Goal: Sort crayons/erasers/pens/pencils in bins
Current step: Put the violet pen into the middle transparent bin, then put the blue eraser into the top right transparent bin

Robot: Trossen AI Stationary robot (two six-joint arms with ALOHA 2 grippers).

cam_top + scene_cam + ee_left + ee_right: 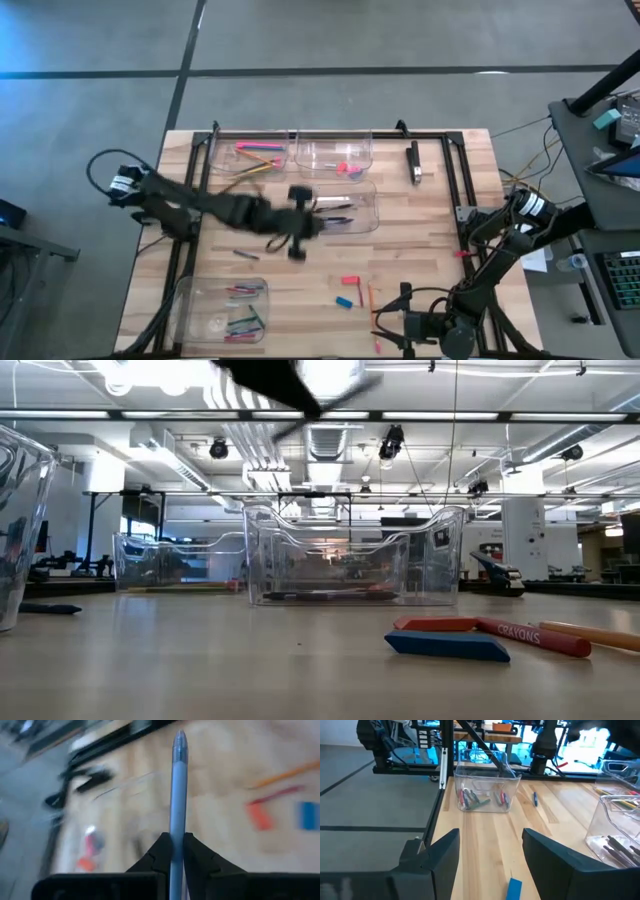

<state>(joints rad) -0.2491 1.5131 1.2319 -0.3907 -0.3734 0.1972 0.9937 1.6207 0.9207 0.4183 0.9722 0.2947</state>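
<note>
Pen [177, 795] sat clamped in my left pincer [173, 851]. From above, that pincer [296, 222] hung over the middle bin's left end. Right wrist camera: my right pincer [490, 852] gaped over the table's near edge.

Left tool [296, 224]: smeared by motion blur in the high view.
Pen [176, 805]: lower end cut off by the picture's bottom edge.
Bench [220, 775]: blurred in the left wrist view.
Blue eraser [514, 889]: cut off by the picture's edge.

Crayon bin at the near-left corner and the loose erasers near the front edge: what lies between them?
Bare wood only, in the high view, between the crayon bin and the red eraser and blue eraser.
</note>
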